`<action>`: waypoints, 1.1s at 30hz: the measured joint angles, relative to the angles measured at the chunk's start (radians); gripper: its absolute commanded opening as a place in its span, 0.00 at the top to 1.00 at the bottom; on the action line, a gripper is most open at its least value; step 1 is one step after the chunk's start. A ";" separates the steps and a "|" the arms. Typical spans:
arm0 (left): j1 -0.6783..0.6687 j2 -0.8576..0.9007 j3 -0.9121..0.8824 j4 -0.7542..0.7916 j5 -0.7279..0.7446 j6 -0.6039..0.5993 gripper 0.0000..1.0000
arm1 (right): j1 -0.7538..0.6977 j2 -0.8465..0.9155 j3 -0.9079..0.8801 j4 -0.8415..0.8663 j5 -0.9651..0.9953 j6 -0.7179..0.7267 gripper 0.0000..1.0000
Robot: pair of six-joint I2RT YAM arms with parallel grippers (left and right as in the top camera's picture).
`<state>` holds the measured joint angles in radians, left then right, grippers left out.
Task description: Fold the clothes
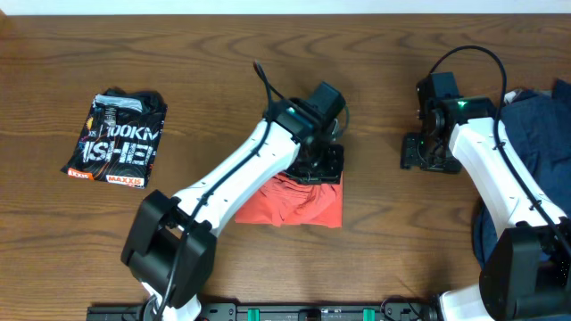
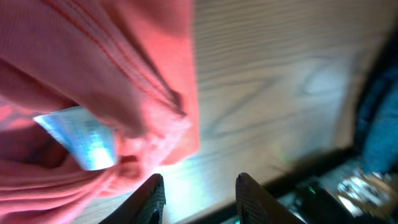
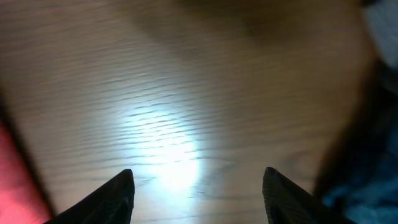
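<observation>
The coral-red T-shirt lies folded into a small bundle at the table's middle front. My left gripper hovers over its far right edge; in the left wrist view the red cloth fills the left, and the open, empty jaws sit just beside its edge over bare wood. A folded black T-shirt with white lettering lies at the far left. Navy blue clothes are piled at the right edge. My right gripper is open and empty over bare wood between the red shirt and the navy pile.
The brown wooden table carries everything. The right arm's body crosses over the navy pile. A white tag or label shows in the red cloth's folds. A dark rail runs along the table's front edge.
</observation>
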<state>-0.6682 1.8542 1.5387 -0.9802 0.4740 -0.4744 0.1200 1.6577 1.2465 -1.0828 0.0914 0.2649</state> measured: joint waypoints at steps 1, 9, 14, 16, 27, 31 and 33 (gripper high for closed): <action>0.012 -0.007 0.011 -0.015 0.010 0.011 0.60 | 0.000 0.000 0.000 0.003 -0.024 -0.019 0.36; 0.325 -0.258 0.056 -0.169 -0.145 0.064 0.57 | 0.052 0.000 0.000 0.089 -0.380 -0.223 0.39; 0.517 -0.304 0.067 -0.205 -0.228 0.077 0.44 | 0.204 0.000 0.000 0.210 -0.525 -0.267 0.32; 0.575 -0.293 0.063 -0.201 -0.241 0.080 0.43 | 0.274 0.000 0.001 0.248 -0.547 -0.277 0.30; 0.814 -0.267 0.054 -0.217 -0.269 0.082 0.40 | 0.617 0.103 0.002 0.435 -0.430 -0.278 0.48; 0.818 -0.267 0.053 -0.217 -0.268 0.082 0.40 | 0.657 0.183 0.002 0.447 -0.367 -0.244 0.99; 0.818 -0.267 0.053 -0.218 -0.268 0.082 0.40 | 0.658 0.196 0.002 0.406 -0.348 -0.215 0.99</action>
<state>0.1497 1.5867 1.5917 -1.1980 0.2062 -0.3920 0.7784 1.8534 1.2480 -0.6765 -0.2562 0.0498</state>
